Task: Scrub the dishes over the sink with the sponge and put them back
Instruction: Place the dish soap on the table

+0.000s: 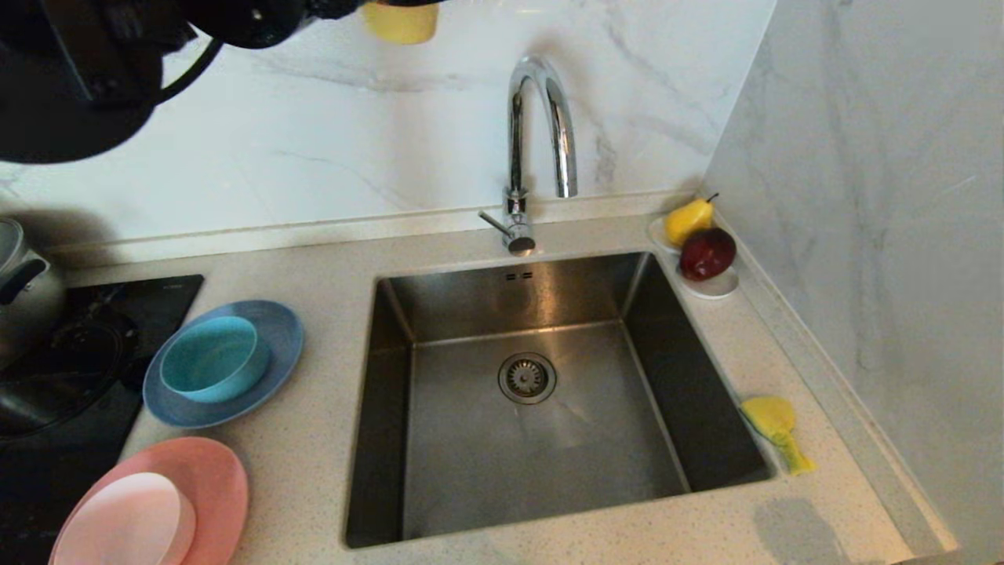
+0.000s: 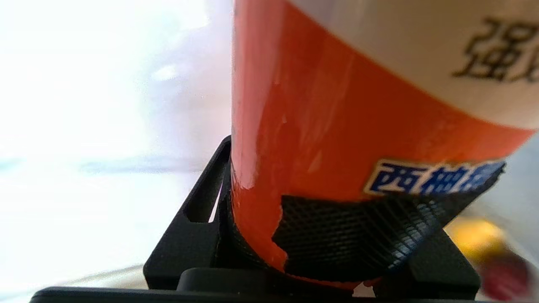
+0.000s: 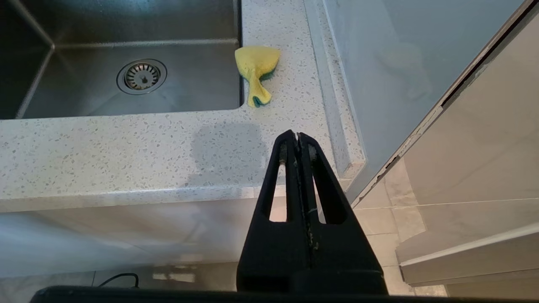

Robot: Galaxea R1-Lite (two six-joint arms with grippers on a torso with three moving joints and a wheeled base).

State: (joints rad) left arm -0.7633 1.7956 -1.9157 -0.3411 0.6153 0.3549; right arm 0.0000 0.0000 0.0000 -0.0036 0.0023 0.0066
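Observation:
The yellow sponge (image 1: 775, 428) (image 3: 257, 67) lies crumpled on the counter at the right rim of the steel sink (image 1: 471, 471). Left of the sink, a teal bowl (image 1: 210, 359) sits in the blue plate (image 1: 274, 345), and a pale pink bowl (image 1: 125, 522) sits in the pink plate (image 1: 216, 479). My left gripper (image 2: 294, 235) is raised at the top left, shut on the orange detergent bottle (image 2: 337, 126); its yellow bottom (image 1: 400, 20) shows at the top edge. My right gripper (image 3: 297, 135) hangs shut and empty near the counter's front right corner.
A chrome gooseneck faucet (image 1: 537, 133) stands behind the sink, whose drain strainer (image 1: 527, 377) is in the middle. A small white dish (image 1: 714, 286) with a pear and a red fruit sits at the back right corner. A steel pot (image 1: 23, 290) stands on the black cooktop (image 1: 157, 298) at the left. A marble wall borders the right.

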